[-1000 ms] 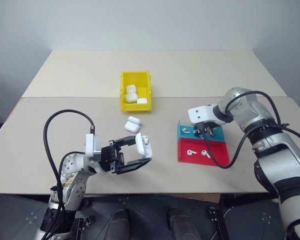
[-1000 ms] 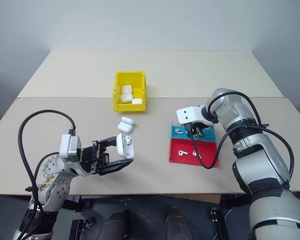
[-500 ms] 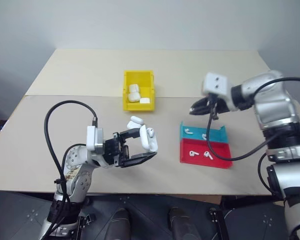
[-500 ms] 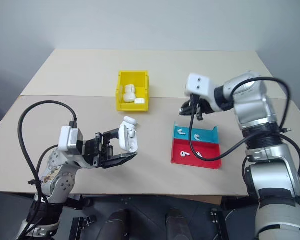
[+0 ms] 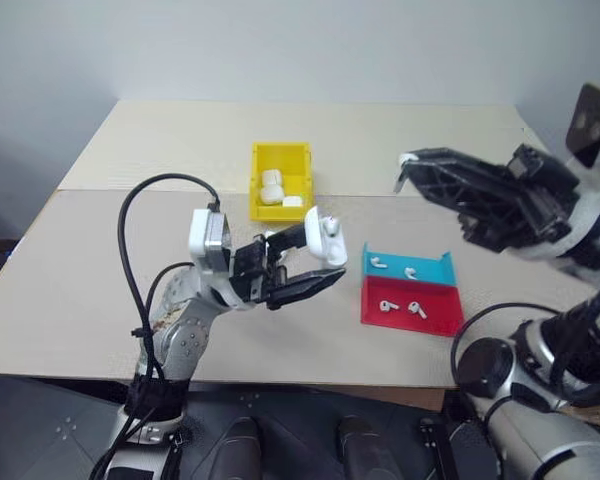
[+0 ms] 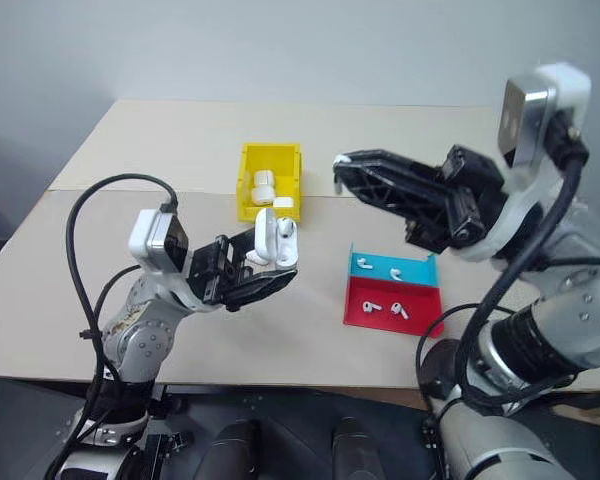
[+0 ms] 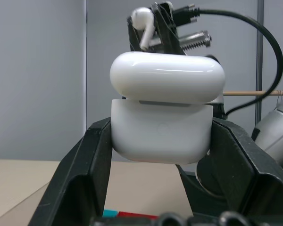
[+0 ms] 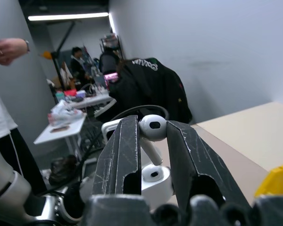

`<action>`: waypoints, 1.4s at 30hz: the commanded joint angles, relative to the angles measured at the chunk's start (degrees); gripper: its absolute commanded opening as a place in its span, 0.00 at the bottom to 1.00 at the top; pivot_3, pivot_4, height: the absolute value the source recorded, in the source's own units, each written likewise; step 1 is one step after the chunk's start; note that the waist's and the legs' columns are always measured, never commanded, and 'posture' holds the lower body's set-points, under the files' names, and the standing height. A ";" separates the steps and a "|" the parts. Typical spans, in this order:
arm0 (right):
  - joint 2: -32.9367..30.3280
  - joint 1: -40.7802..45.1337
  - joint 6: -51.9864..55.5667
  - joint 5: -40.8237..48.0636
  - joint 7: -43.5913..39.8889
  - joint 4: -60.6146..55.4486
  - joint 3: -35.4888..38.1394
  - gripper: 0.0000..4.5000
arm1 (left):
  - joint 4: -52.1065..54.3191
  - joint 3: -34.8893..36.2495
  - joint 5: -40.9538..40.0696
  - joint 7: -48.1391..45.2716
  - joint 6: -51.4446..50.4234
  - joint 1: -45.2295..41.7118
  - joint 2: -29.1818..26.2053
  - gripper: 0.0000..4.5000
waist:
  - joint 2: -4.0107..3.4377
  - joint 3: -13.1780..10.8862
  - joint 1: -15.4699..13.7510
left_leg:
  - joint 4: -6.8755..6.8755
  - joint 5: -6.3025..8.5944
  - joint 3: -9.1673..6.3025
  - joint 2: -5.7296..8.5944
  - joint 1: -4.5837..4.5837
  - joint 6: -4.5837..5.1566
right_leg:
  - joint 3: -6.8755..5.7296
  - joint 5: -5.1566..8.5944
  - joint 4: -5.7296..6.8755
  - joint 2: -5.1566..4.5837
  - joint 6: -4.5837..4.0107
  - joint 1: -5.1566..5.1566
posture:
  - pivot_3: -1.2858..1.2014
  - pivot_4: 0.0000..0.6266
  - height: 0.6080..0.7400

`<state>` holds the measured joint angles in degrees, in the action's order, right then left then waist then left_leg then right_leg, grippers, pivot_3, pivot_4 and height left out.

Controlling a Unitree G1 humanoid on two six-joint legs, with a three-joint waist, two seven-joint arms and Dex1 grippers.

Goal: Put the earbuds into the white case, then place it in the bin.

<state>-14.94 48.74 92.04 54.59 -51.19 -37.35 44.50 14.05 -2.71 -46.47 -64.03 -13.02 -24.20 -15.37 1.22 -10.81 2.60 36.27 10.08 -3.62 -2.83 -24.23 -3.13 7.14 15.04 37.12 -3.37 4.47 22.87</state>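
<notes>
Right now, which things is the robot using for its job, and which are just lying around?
Using:
- glossy white earbud, pinched in right gripper
- open white flip-lid case, held by left gripper

Lying about:
- yellow plastic bin
- shallow teal tray
- shallow red tray
- tan table

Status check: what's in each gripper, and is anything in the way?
Left gripper shut on the white case, lid open. Right gripper shut on an earbud, raised above the table. Nothing between them.
</notes>
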 commanded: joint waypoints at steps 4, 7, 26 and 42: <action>-0.62 -5.29 -1.34 18.81 15.05 -2.80 -0.77 0.14 | 1.25 0.44 -1.25 -1.67 -0.15 -1.60 0.06 0.62 | 0.00 0.00 0.12 | -0.03 0.00 0.00 0.00 -0.10 0.00 | 0.00 -0.01 0.01 0.00 -0.02 0.13 | 0.52 0.24 1.00; -3.84 -8.93 -7.89 29.49 23.84 -0.38 -4.65 0.14 | 0.80 0.43 -1.00 -1.90 -0.28 -1.79 -0.11 0.62 | 0.00 0.00 0.20 | -0.04 -0.02 0.00 0.00 -0.08 0.03 | 0.01 0.00 0.02 0.01 -0.01 0.12 | 0.52 0.24 1.00; -19.13 -18.90 -35.76 47.46 38.82 1.74 -26.62 0.14 | 0.45 -0.11 1.76 -1.31 1.45 -0.71 1.26 0.62 | 0.03 -0.02 0.45 | -0.03 -0.05 0.01 0.00 -0.10 0.08 | 0.04 0.18 -0.05 0.01 0.29 0.12 | 0.52 0.24 1.00; -23.07 -23.19 -41.86 41.20 33.84 0.68 -31.07 0.14 | 0.81 0.30 2.07 -0.92 1.63 -0.29 2.53 0.62 | 0.04 -0.02 0.03 | -0.04 -0.05 0.01 0.00 -0.12 0.08 | 0.03 0.20 -0.11 0.01 0.31 0.13 | 0.52 0.24 1.00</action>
<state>-37.40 25.74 52.10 96.37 -16.34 -34.95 13.12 13.01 -2.71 -44.09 -65.05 -12.53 -24.40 -13.15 1.25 -10.83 2.63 36.23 10.04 -3.61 -2.83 -24.36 -3.06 7.18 15.24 37.01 -3.36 4.79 23.01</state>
